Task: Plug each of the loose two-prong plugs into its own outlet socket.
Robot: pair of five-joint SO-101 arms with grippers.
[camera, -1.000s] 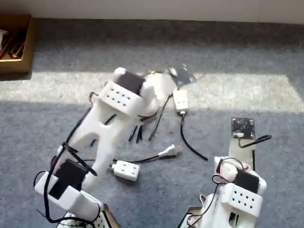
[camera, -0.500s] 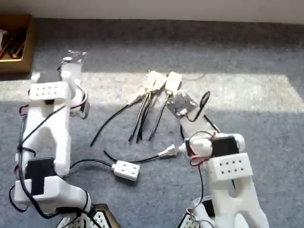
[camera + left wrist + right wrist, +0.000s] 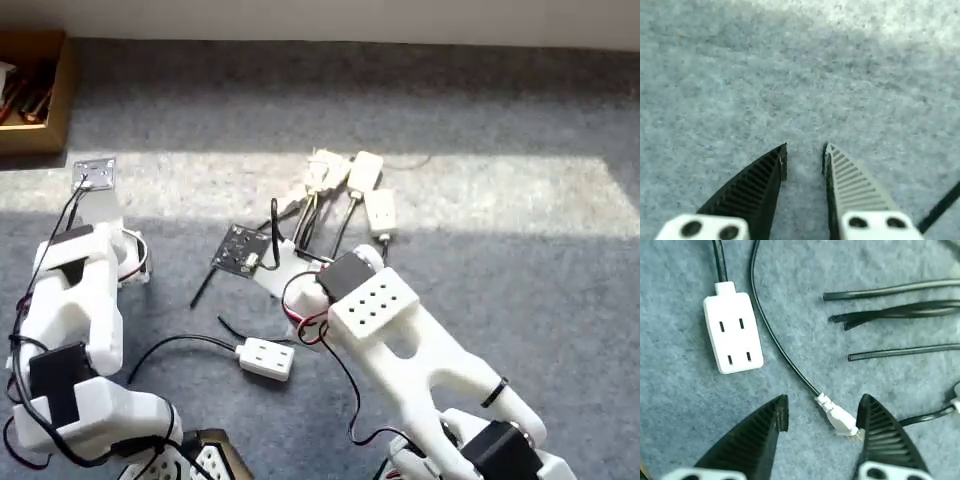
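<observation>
right gripper (image 3: 823, 407) spread wide, holding nothing, straddling white two-prong plug (image 3: 841, 421) flat on carpet (image 3: 680, 390) | left gripper (image 3: 804, 152) slightly parted, holding nothing | outlet socket (image 3: 266, 358) lower centre of high view | plug likely light, rigid; cord (image 3: 780, 350) limp: pinch moulded body, not cord

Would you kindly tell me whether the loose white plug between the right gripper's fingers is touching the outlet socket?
Apart. The right wrist view shows bare carpet between the plug and the outlet socket.

tool (image 3: 823, 404) spread | white plug (image 3: 841, 420) between its tips | outlet socket (image 3: 733, 333) nearby | black cords (image 3: 890, 310) beside
</observation>
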